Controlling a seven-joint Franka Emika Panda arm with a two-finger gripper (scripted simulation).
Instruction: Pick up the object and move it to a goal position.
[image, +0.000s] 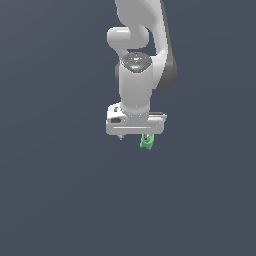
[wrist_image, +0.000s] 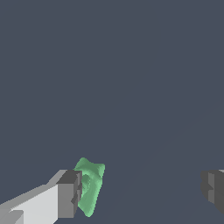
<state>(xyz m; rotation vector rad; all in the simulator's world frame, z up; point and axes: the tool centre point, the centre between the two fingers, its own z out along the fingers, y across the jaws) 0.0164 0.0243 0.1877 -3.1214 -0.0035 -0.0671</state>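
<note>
Jaws wide on the gripper (wrist_image: 140, 192), green star-like object (wrist_image: 90, 186) touching one finger (wrist_image: 70, 192) at nine o'clock — closing could nudge it sideways.

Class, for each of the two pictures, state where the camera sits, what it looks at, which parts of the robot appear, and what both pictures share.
Exterior view: off the arm, its position not recorded; it faces the white arm hanging down, the claw lowest.
Wrist view: on the wrist, looking past the claw's grey fingers at the plain dark ground; the fingers stand wide apart.
Shared: the green object, close against one finger, the other far off.
</note>
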